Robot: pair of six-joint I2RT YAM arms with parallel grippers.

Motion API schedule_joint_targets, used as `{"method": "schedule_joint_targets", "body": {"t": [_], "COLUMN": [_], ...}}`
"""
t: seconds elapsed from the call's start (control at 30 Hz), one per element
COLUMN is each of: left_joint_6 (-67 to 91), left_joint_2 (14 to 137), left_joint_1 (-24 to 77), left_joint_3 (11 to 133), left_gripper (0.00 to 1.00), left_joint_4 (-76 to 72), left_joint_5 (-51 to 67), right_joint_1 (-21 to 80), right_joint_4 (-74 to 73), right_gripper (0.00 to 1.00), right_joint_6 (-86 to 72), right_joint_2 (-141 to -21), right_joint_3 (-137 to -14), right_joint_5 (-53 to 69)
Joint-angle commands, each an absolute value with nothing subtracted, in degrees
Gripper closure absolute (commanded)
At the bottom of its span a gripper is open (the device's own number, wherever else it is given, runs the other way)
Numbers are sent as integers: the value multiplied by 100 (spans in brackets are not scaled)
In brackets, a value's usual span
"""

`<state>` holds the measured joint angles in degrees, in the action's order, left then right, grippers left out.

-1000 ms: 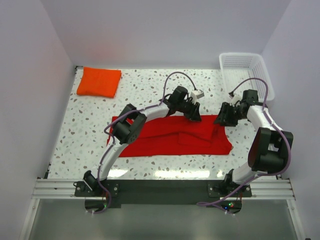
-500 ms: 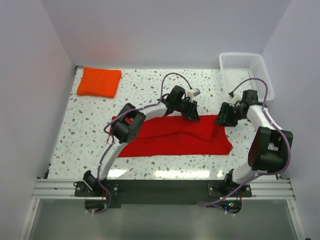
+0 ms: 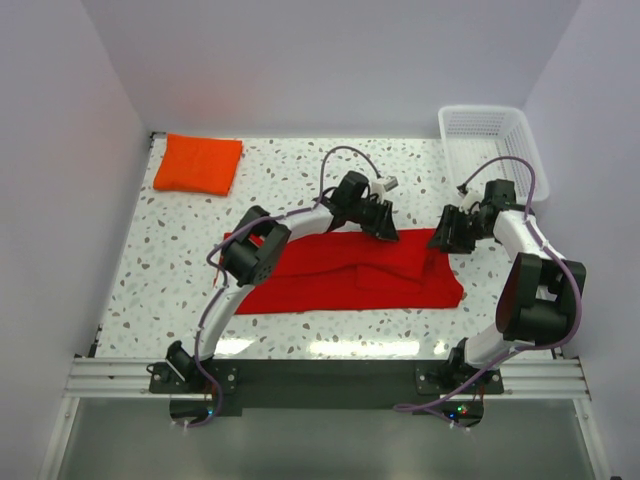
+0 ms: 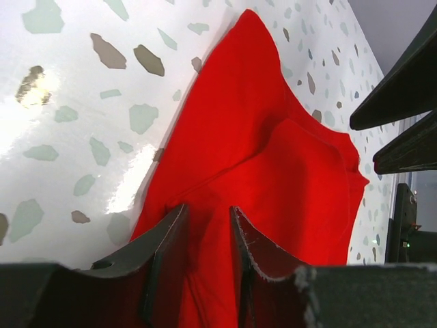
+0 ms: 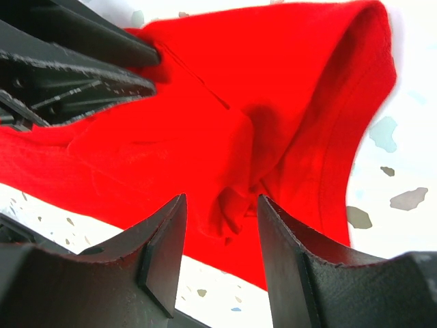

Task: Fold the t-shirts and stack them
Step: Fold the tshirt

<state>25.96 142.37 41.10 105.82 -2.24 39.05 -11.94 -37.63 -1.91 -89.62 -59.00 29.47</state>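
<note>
Orange shirt [image 3: 198, 163]: folded flat at the table's [image 3: 300, 180] ten o'clock corner, well apart from both arms.
Red shirt [image 3: 340, 275]: spread crosswise mid-table, partly folded, rumpled toward three o'clock.
Left gripper [image 4: 208, 212]: on the red shirt's twelve o'clock edge, jaws slightly apart over the cloth, not pinching it.
Right gripper [image 5: 222, 201]: at the shirt's two o'clock corner, jaws apart astride a raised ridge of cloth.
Basket [image 3: 490, 150]: table's two o'clock corner.
Doing it well: I'd say both should bite the far edge equally deep, then lift level and travel toward six o'clock together.
</note>
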Motion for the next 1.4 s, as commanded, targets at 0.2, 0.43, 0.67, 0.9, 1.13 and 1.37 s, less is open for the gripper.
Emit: {"method": "schedule_joint_targets", "body": {"t": [0.2, 0.43, 0.67, 0.9, 1.13, 1.37], "left_joint_6": [2443, 2426, 2487, 2400, 2417, 2496], "left_joint_2": [13799, 13711, 13474, 13561, 13711, 13834], "left_joint_1": [3911, 3911, 3911, 3946, 4061, 4078], "left_joint_3": [10565, 10512, 10468, 10450, 10354, 10301], "left_gripper": [64, 65, 67, 70, 69, 63], "left_joint_4": [-150, -149, -203, 176, 317, 325], "left_joint_5": [3419, 3340, 3305, 3199, 3138, 3041], "right_joint_1": [-1195, -1195, -1178, -1178, -1178, -1178], "right_joint_4": [-3595, -3551, -3437, -3428, -3401, -3419], "right_gripper": [50, 50, 51, 51, 51, 51], "right_joint_6": [-176, -193, -237, -229, -237, -202], "right_joint_2": [-8982, -8974, -9026, -9070, -9079, -9044], "right_joint_3": [-6038, -5994, -5924, -5950, -5924, -5898], "right_joint_5": [2927, 2935, 2962, 2971, 2988, 2997]}}
